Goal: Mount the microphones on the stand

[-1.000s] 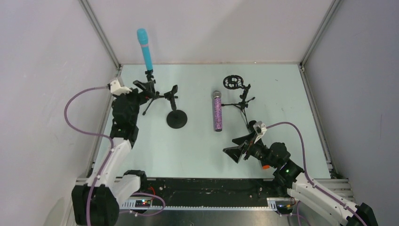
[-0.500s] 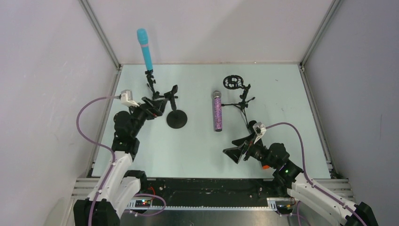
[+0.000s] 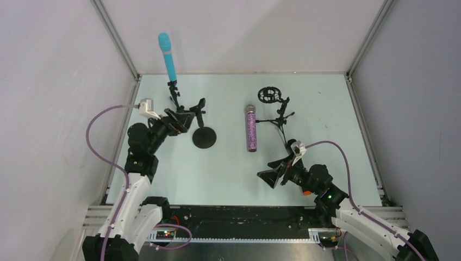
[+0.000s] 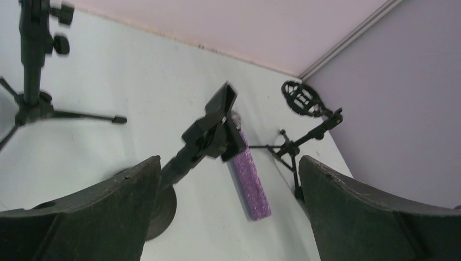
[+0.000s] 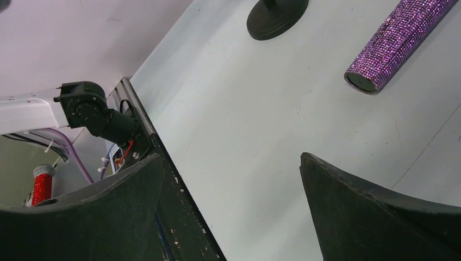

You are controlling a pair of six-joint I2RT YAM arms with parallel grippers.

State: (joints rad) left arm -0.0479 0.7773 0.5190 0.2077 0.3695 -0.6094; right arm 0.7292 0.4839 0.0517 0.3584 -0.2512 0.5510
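Note:
The light blue microphone (image 3: 167, 54) stands upright, clipped on the left tripod stand (image 3: 174, 99). The purple glitter microphone (image 3: 250, 129) lies flat on the table and also shows in the left wrist view (image 4: 250, 182) and the right wrist view (image 5: 399, 38). A round-base stand (image 3: 204, 137) carries an empty clip (image 4: 215, 130). A tripod stand with a ring mount (image 3: 269, 95) is at the back right. My left gripper (image 3: 182, 120) is open and empty just left of the clip. My right gripper (image 3: 273, 175) is open and empty, low, near the front. Only an orange end (image 3: 307, 192) shows beside my right arm; the black microphone is otherwise hidden.
White walls with metal corner posts enclose the table on three sides. The black front rail (image 5: 163, 179) runs along the near edge, close to my right gripper. The ring-mount stand's thin tripod legs (image 3: 280, 122) spread just right of the purple microphone.
My left gripper has swung right, away from the blue microphone's tripod, and now points at the round-base stand's clip. My right arm has barely moved.

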